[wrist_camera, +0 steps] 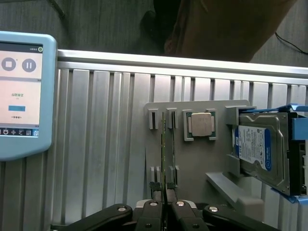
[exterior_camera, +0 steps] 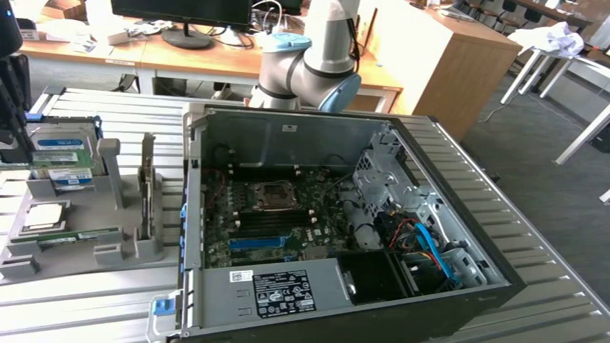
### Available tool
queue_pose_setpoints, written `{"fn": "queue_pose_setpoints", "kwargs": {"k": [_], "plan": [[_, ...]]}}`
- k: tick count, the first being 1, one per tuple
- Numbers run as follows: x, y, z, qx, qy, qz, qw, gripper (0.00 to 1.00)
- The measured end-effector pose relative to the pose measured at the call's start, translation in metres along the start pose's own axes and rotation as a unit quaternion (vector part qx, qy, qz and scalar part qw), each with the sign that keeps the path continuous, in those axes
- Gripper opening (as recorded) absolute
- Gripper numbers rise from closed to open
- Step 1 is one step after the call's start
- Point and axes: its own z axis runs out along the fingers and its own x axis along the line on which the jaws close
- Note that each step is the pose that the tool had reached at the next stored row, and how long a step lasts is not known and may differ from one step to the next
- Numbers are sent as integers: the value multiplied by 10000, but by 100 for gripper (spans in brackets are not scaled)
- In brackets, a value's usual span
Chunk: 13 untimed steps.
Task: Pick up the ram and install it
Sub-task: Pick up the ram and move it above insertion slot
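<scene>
Open PC case (exterior_camera: 333, 236) on slatted table (exterior_camera: 114, 300). Grey parts holder (wrist_camera: 192, 163) w/ HDD (wrist_camera: 255, 149) + CPU (wrist_camera: 201, 124). The gripper (wrist_camera: 162, 185) is nearly closed, pads (wrist_camera: 155, 186) clamped on ram (wrist_camera: 163, 144). Ram is edge-on btwn slot posts (wrist_camera: 153, 118), near CPU; seated or lifted, can't tell.

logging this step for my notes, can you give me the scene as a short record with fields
hand: shut on the ram
ram: edge-on between the fingers, over the grey holder
second ram: sitting in the holder
processor chip: in its square recess on the holder
hard drive: blue-labelled, in its bracket at one end of the holder
computer case: open, motherboard exposed, on the exterior view's right of the holder
</scene>
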Motion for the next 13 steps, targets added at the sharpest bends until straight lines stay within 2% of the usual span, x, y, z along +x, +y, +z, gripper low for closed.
{"fn": "queue_pose_setpoints", "kwargs": {"k": [13], "plan": [[-2, 1, -84, 0, 0, 0, 10000, 13]]}}
